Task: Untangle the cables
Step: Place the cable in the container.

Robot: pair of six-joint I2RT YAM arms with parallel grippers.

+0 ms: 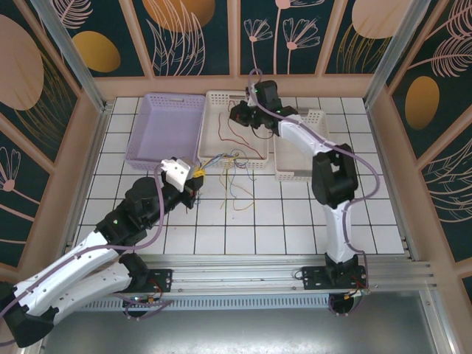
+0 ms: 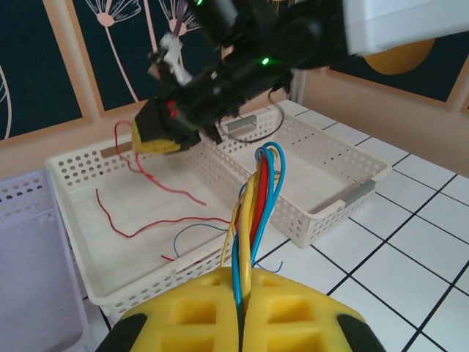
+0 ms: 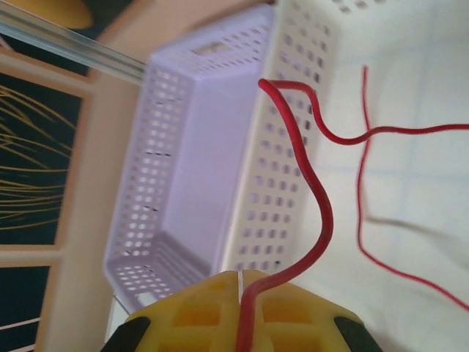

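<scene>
Bundle of thin blue, yellow, red wires [image 2: 258,192] pinched by left tool [image 2: 242,312] beside white perforated plastic basket [image 2: 80,163]; thin red wire [image 3: 323,213] pinched by right tool [image 3: 239,297] above it. Pull advised slow, bundle fixed.

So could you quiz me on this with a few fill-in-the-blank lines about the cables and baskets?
1. The cable in the right gripper is coloured ____.
2. The left gripper pinches a bundle, so it holds ____ cables than the right gripper.
3. The leftmost basket is coloured ____.

Missing words: red; more; purple.
</scene>
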